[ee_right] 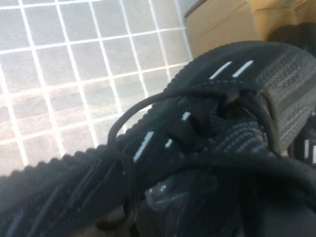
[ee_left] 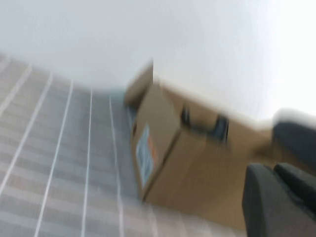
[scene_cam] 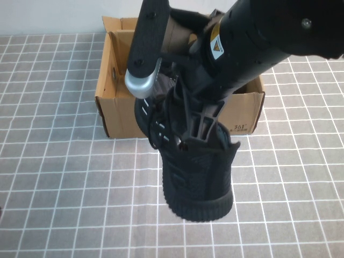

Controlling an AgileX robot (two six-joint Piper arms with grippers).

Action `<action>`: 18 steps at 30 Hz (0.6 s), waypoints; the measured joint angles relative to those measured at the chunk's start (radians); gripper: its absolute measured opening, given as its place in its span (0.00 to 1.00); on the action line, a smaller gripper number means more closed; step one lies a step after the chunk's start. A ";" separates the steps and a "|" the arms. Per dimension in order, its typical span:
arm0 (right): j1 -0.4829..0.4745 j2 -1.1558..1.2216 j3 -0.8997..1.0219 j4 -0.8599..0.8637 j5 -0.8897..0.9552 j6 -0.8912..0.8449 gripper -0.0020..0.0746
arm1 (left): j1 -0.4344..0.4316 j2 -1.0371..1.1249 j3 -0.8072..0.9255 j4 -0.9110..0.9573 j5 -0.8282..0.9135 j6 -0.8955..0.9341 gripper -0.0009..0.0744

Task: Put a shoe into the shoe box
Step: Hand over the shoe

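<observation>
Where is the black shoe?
High view, centre: the black shoe hangs from the right gripper, just in front of the cardboard shoe box. Left gripper isn't visible.

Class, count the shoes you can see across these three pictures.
1. The black shoe hangs in the right hand, in front of the shoe box. The arm hides much of the box; the left hand is unseen.

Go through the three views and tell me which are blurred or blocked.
High view: sharp, but the right arm's gripper, holding the black knit shoe, blocks much of the brown cardboard shoe box. Left wrist view: motion-smeared, the box and the left gripper soft-edged, the pale wall washed out. Right wrist view: the shoe fills the frame, nearest parts soft.
</observation>
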 joint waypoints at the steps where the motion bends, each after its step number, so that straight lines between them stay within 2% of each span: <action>1: 0.000 0.002 0.000 0.005 0.006 0.000 0.05 | 0.000 0.000 0.000 -0.018 -0.032 -0.005 0.01; 3: 0.000 0.003 0.000 0.016 0.020 0.000 0.05 | 0.000 0.000 0.000 -0.081 -0.082 -0.019 0.01; 5: 0.000 0.004 0.000 0.020 0.029 0.000 0.05 | 0.000 0.002 -0.017 -0.133 -0.054 -0.023 0.01; 10: 0.000 0.004 0.000 0.022 0.034 0.000 0.05 | 0.000 0.166 -0.183 -0.156 0.167 0.007 0.01; 18: 0.000 0.004 0.000 0.017 0.050 0.048 0.05 | 0.000 0.615 -0.557 -0.154 0.492 0.268 0.01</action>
